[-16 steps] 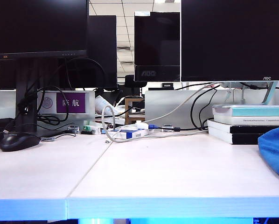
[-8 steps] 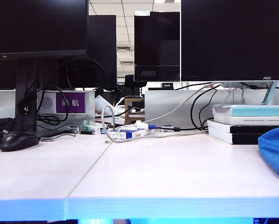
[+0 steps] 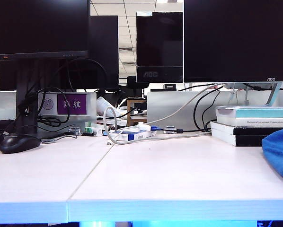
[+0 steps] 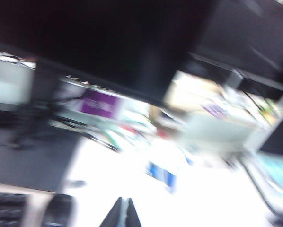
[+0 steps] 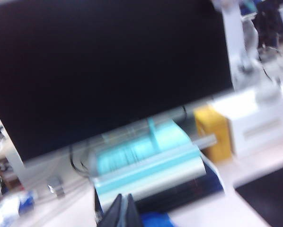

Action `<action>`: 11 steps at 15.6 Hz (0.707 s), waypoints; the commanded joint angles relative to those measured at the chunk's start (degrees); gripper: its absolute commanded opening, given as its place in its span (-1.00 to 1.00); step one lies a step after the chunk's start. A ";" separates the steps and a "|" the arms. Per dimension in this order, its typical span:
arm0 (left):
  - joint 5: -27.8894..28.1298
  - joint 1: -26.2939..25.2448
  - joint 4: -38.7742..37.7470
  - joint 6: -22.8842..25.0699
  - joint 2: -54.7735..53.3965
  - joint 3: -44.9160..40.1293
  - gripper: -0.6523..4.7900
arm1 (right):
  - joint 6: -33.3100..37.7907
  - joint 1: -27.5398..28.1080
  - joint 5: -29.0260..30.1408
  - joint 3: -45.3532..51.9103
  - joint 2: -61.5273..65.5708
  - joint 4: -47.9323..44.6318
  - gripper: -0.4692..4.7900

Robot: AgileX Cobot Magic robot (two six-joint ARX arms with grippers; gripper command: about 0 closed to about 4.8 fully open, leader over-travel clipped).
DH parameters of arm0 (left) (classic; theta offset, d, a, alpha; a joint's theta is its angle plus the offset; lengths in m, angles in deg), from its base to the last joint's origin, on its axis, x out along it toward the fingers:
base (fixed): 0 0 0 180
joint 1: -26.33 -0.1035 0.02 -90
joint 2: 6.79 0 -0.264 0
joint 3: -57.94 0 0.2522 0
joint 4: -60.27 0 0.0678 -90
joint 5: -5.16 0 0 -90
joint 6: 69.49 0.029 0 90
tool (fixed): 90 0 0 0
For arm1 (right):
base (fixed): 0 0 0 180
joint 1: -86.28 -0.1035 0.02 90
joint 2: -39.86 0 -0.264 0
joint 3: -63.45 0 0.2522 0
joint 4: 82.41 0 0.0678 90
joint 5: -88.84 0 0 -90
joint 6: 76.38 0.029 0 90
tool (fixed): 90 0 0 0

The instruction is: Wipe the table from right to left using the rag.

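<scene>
The blue fuzzy rag (image 3: pixel 279 151) lies bunched at the far right edge of the white table (image 3: pixel 170 172), partly cut off by the frame. No arm or gripper shows in the exterior view. The left wrist view is blurred; my left gripper (image 4: pixel 124 210) hangs over the white table with its fingers pressed together and nothing between them. In the right wrist view, also blurred, my right gripper (image 5: pixel 124 207) is shut and empty. It points toward the stacked books, and a patch of the blue rag (image 5: pixel 156 220) shows just beside its tips.
A black mouse (image 3: pixel 19 143) sits at the left of the table. Stacked books (image 3: pixel 255 124), one of them teal, stand behind the rag. Dark monitors (image 3: pixel 236 40) and a tangle of cables and small boxes (image 3: pixel 132 132) line the back.
</scene>
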 commanded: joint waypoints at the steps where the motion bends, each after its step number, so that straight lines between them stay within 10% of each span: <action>1: -11.45 0.04 -18.38 6.58 -13.40 23.47 -0.78 | 0.04 -0.09 0.07 -14.40 14.82 1.14 -0.83; 6: -22.58 1.42 -27.21 9.46 -20.50 41.66 -0.78 | -2.95 -0.11 1.88 -36.13 34.23 14.01 -0.83; 11: -23.10 15.28 -28.72 10.80 -21.27 42.80 -0.78 | -4.66 -0.13 5.95 -44.33 45.22 28.81 -0.83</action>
